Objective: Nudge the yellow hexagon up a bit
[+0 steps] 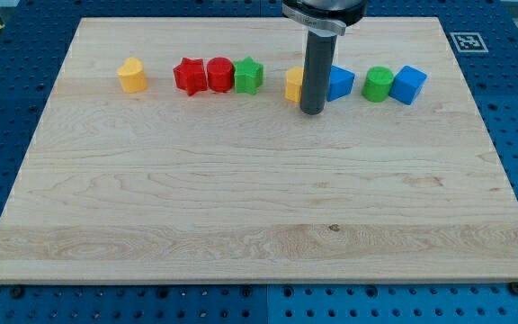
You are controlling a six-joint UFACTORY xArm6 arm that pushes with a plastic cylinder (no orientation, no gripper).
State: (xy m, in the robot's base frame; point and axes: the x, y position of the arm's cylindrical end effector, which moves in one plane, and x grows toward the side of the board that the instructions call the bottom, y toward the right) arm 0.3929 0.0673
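Eight small coloured blocks sit in a row near the view's top of the pale wooden board (pixel 241 198). From the view's left: yellow heart-shaped block (pixel 132 76), red star block (pixel 188 76), red cylinder block (pixel 219 74), green star block (pixel 249 76), then the yellow hexagon block (pixel 294 85), half hidden behind my rod. My tip (pixel 312 112) rests just beside its right edge; contact is unclear. It is a bare rod and grips nothing. Right of it: partly covered blue block (pixel 340 82), green cylinder block (pixel 378 84), blue cube block (pixel 408 85).
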